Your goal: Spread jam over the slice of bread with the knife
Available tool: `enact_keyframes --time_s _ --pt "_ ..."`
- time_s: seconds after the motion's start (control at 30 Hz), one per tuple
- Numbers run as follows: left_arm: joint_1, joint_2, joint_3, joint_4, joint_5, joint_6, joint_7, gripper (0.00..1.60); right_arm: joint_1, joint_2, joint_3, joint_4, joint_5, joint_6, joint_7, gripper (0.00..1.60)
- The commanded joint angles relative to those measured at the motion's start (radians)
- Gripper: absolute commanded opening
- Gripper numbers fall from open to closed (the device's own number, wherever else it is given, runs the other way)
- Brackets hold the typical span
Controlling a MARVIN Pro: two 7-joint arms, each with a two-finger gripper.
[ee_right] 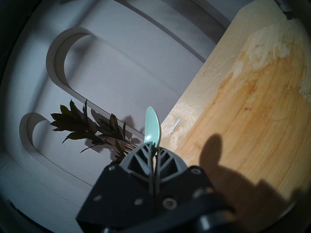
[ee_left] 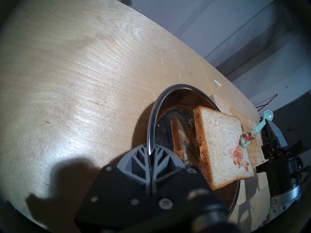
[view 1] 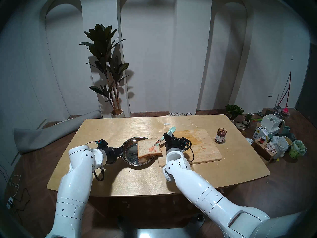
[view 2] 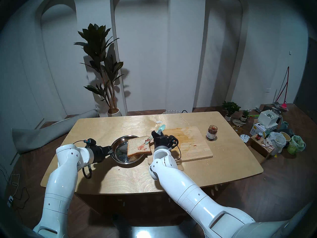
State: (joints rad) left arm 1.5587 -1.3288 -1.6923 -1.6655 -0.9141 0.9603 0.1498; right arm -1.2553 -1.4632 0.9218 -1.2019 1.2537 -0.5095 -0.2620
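The slice of bread leans tilted on the right rim of a steel plate, with a red jam smear near its right edge. My right gripper is shut on the mint-green knife. The knife's jam-coated end touches the bread's far right corner, and its spoon-like end points up and away. My left gripper is shut on the plate's left rim. The jam jar stands open, far right on the table.
A stained wooden cutting board lies right of the plate, under my right wrist. A red-lidded jar and clutter sit on the floor beyond the table's right edge. A potted plant stands behind the table.
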Motion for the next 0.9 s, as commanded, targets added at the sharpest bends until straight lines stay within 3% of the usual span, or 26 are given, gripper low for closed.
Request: enact_keyframes --time_s 0.0,0.57,0.7,0.73,0.87 --pt "-0.022 0.003 0.005 -0.009 0.002 -0.005 -0.005 0.0 0.03 -0.007 0.015 -0.02 0.01 -0.004 0.021 0.0" --pt "-0.041 0.01 0.011 0.017 -0.002 -0.01 -0.007 0.0 0.039 0.003 0.046 -0.066 0.045 -0.009 0.03 0.0" --pt "-0.046 0.011 0.011 0.026 -0.003 -0.014 -0.005 0.0 0.034 0.011 0.093 -0.13 0.099 0.005 0.011 0.0" --pt "-0.047 0.012 0.011 0.029 -0.003 -0.014 -0.004 0.06 0.034 0.012 0.104 -0.142 0.11 0.005 0.003 0.0" --pt "-0.055 0.014 0.013 0.039 -0.005 -0.017 -0.003 0.09 0.024 0.002 0.153 -0.213 0.206 0.039 -0.025 0.0"
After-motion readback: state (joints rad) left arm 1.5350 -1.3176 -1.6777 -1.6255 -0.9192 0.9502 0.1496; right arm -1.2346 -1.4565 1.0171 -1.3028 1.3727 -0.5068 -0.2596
